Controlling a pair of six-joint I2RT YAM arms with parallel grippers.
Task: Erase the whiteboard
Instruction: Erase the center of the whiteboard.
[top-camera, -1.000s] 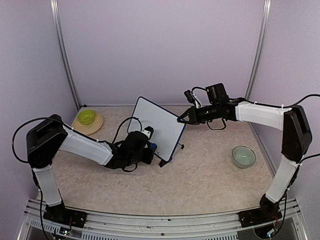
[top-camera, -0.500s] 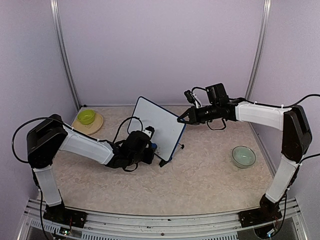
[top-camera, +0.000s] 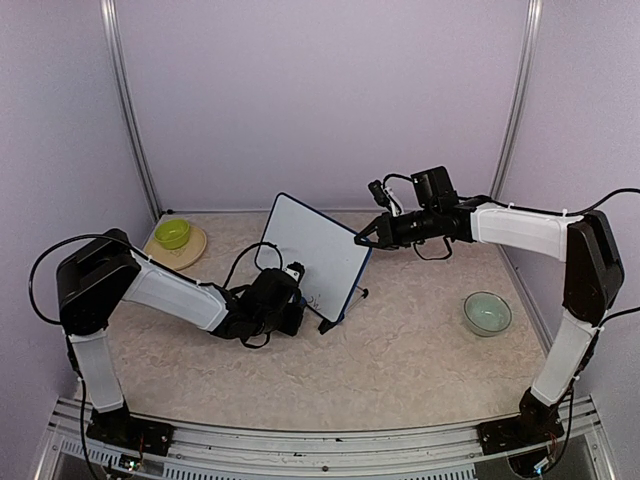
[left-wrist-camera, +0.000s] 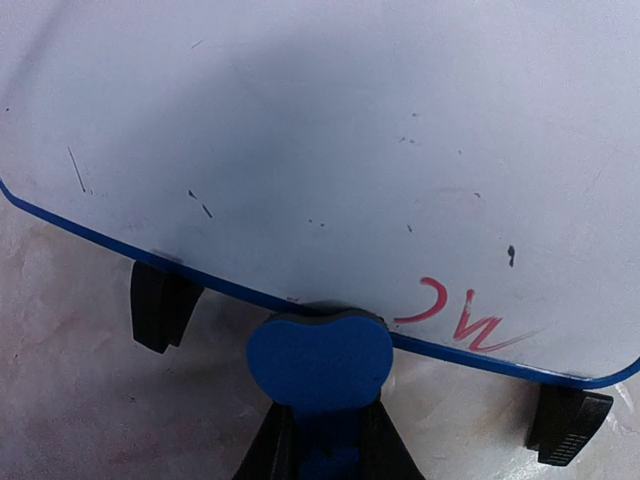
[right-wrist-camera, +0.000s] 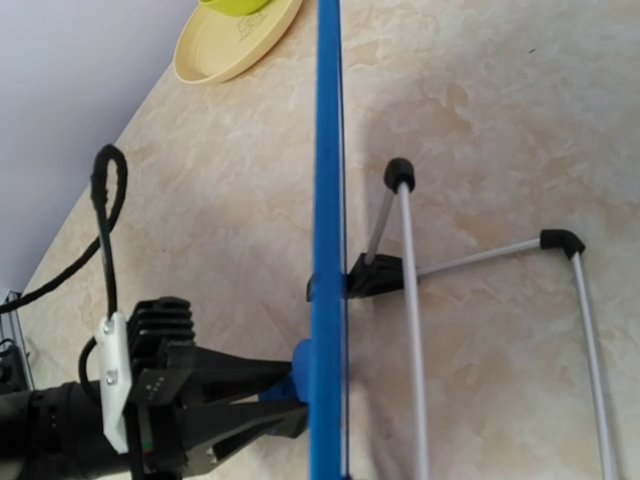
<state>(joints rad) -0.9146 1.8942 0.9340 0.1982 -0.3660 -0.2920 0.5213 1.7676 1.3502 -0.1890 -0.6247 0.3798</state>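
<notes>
"While the whiteboard (top-camera: 315, 250) stands between your two sets of jaws, what does each pair hold?" the clerk asks.

"Item one: my left gripper (left-wrist-camera: 320, 445), jaws clamped narrow on a blue foam eraser (left-wrist-camera: 320, 358). The eraser's head touches the board's lower blue frame, directly ahead of those jaws. Item two: my right gripper (top-camera: 362, 238), jaws closed tight at the board's upper corner. I judge they pinch the frame to steady it, though my right wrist view shows only the frame edge-on, not the fingers."

"Condition of the board?"

"Upright, leaning back on its black feet (left-wrist-camera: 160, 305) and wire legs (right-wrist-camera: 405, 260), on the marbled table (top-camera: 420, 370). Face above the left jaws: mostly white, with grey smudging and a few dark specks. Outstanding: red marker strokes (left-wrist-camera: 460, 315), just right of the eraser, hard against the bottom frame. I judge the task mostly done, with that corner and the specks yet to wipe."

"Any writing or labels?"

"The red strokes only: a hook and a zigzag, perhaps two letters, not readable with certainty. No brand or label seen on board or eraser."

"Other stock?"

"A green bowl (top-camera: 173, 233) on a yellow plate (top-camera: 192, 252), well behind the left jaws. A pale green bowl (top-camera: 487, 312), well apart from the right jaws."
</notes>
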